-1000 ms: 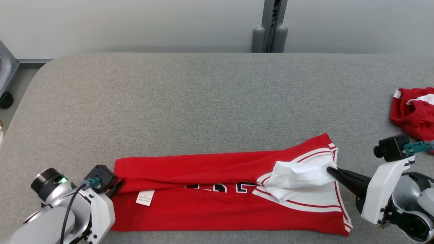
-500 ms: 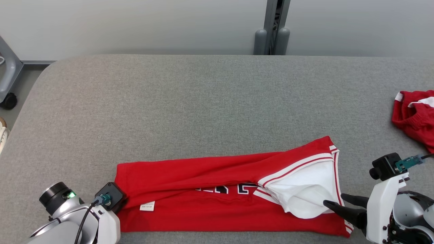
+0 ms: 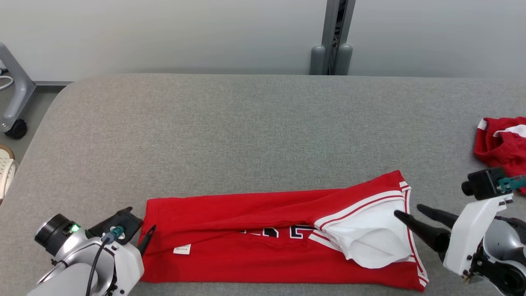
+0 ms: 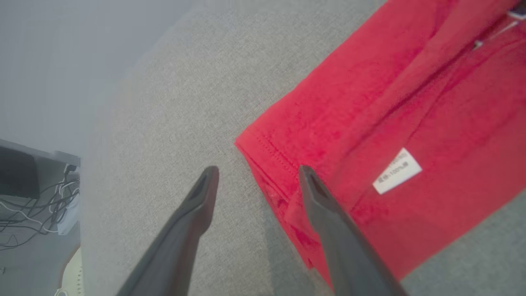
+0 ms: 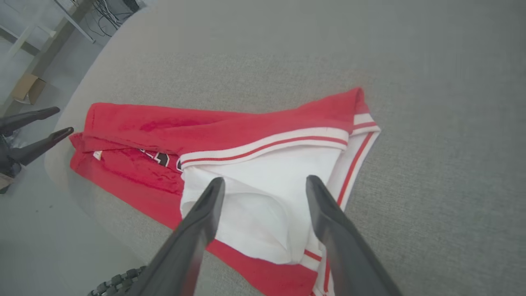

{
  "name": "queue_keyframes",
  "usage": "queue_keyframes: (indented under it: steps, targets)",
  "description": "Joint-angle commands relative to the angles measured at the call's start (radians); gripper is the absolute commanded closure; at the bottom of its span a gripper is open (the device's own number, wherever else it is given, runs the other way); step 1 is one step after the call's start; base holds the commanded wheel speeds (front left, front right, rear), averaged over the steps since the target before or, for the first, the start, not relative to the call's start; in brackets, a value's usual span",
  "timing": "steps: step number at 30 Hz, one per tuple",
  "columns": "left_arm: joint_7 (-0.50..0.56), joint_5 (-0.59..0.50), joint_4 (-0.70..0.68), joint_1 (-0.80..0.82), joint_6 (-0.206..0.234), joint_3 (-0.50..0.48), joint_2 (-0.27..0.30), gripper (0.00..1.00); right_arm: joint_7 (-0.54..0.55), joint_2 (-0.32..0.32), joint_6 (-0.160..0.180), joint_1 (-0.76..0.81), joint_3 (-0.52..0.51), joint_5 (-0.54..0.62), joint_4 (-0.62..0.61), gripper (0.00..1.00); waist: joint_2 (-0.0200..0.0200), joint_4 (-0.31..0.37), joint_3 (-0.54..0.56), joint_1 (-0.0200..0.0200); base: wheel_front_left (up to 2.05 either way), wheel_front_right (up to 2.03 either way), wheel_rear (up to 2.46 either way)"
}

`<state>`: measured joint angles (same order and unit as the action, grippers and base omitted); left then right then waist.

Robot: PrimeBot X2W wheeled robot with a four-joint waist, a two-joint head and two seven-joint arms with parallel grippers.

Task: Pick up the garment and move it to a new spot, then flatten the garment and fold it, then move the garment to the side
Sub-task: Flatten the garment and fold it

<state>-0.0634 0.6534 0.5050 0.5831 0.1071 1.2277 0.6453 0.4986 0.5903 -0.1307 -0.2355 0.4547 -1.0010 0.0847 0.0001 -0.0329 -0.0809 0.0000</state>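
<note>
Both claws have let go. The left claw [image 3: 140,218] now gapes over the bench's [image 3: 246,123] near-left part, one finger above the red garment's [image 3: 246,205] hem. The right claw [image 3: 407,209] gapes at the bench's near-right. The folded garment lies flat along the bench's near edge.

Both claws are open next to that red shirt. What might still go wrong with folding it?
1. The white sleeve lies puffed and bunched on the red garment; folding over it may leave a lump.
2. One finger of the open left gripper hangs over the garment's edge, so it could snag and pull the fold apart.
3. A second red cloth lies on the right; pushing this one that way could tangle them.
</note>
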Motion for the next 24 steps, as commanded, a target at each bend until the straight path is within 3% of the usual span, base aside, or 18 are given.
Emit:
queue_keyframes:
  steps: [1, 14, 19, 24]
  targets:
    - [-0.016, 0.012, -0.002, -0.004, 0.019, -0.018, -0.002, 0.0, -0.022, -0.019, 0.0, 0.011, -0.027, 0.018, -0.012, 0.0, -0.0001, -0.001, 0.002, 0.0, 0.0, 0.0, 0.0]
    - [-0.2, 0.102, -0.042, -0.083, 0.23, -0.262, -0.093, 0.0, -0.308, -0.226, 0.0, 0.042, -0.222, 0.215, -0.015, 0.0, -0.0001, -0.011, 0.011, 0.0, 0.0, 0.0, 0.0]
    - [-0.201, 0.001, -0.161, -0.171, 0.282, -0.459, -0.15, 0.0, -0.419, -0.288, 0.0, 0.054, -0.252, 0.265, 0.017, 0.0, -0.0001, -0.012, 0.006, 0.0, 0.0, 0.0, 0.0]
    - [-0.202, -0.134, -0.251, -0.282, 0.286, -0.66, -0.235, 0.0, -0.494, -0.341, 0.0, 0.069, -0.277, 0.289, 0.073, 0.0, -0.0001, -0.009, 0.004, 0.0, 0.0, 0.0, 0.0]
